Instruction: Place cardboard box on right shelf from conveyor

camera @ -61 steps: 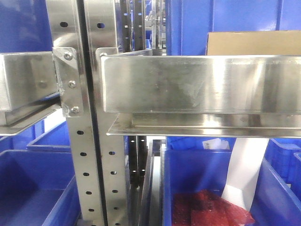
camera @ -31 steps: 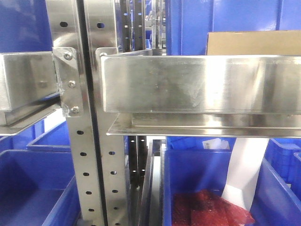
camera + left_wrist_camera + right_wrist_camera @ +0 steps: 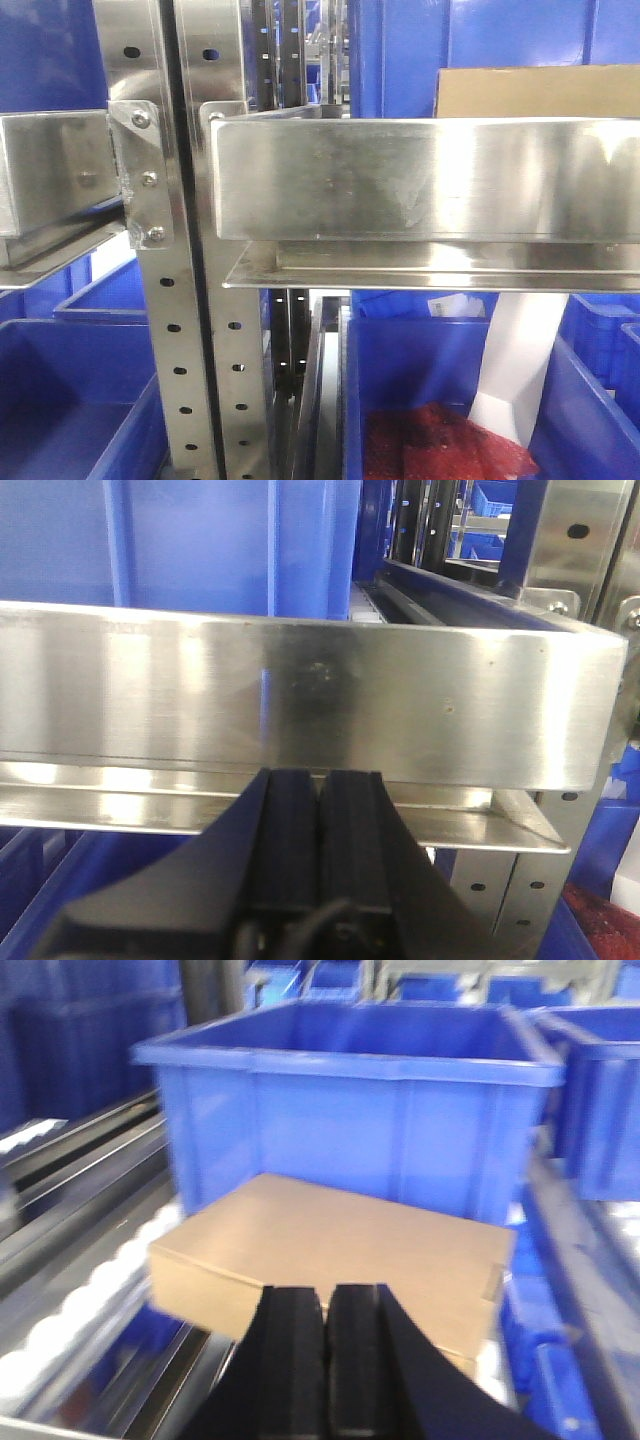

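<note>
- The right gripper (image 3: 326, 1305), at the bottom centre of its wrist view, has its two black fingers drawn together with only a thin seam between them, and nothing is held.
- Just above those fingers lies the cardboard box (image 3: 340, 1260), a flat tan slab resting on rollers; the view is blurred.
- A large blue bin (image 3: 350, 1100) stands directly behind the box, touching or nearly touching its far edge.
- The left gripper (image 3: 318, 810), at the bottom centre of its own wrist view, is likewise closed and empty, fingers pressed side by side.
- It sits just below a steel shelf lip (image 3: 300, 700) that spans the frame.
- In the front view, the right shelf (image 3: 420, 180) fills the middle right, its scuffed lip hiding the lower part of the cardboard box (image 3: 535, 92), whose top edge shows at the upper right.
- A three-screw bracket (image 3: 142, 175) joins another shelf at the left edge.
- Below, at the lower right, a blue bin (image 3: 400, 370) holds red material (image 3: 440, 445).
</note>
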### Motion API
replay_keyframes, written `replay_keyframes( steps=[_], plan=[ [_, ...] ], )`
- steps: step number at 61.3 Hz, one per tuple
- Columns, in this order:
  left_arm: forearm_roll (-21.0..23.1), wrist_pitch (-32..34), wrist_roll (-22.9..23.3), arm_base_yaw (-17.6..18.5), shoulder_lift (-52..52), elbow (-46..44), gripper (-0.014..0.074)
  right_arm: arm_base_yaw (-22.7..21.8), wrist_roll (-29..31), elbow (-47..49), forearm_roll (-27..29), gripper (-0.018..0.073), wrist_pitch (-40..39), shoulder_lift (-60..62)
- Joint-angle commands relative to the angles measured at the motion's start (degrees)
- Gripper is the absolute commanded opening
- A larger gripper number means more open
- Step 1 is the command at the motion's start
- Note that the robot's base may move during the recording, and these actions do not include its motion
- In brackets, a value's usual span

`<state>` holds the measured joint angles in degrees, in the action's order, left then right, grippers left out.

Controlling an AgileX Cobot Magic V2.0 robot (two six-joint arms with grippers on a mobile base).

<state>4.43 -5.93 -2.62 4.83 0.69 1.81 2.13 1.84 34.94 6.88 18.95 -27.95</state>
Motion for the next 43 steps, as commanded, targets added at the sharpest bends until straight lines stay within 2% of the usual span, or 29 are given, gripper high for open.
replay_keyframes(
  steps=[1, 15, 32, 39, 43],
  plan=[
    [0.3, 5.1, 0.0, 0.4, 0.8, 0.6, -0.0116, -3.2, 2.2, -3.2, 2.0, 0.0025, -9.1, 4.1],
    [0.3, 5.1, 0.0, 0.4, 0.8, 0.6, -0.0116, -9.8, 2.2, -19.5, 2.0, 0.0025, -15.2, 17.8],
    [0.3, 5.1, 0.0, 0.4, 0.8, 0.6, -0.0116, -10.6, 2.2, -33.2, 0.5, 0.0025, -20.2, 29.8],
    [0.3, 5.1, 0.0, 0.4, 0.8, 0.6, -0.0116, -10.7, 1.0, -36.6, 0.1, 0.0025, -22.8, 29.6],
    [0.3, 5.1, 0.0, 0.4, 0.8, 0.6, -0.0116, -10.7, -0.2, -36.4, -1.2, 0.0025, -21.5, 29.6]
  ],
)
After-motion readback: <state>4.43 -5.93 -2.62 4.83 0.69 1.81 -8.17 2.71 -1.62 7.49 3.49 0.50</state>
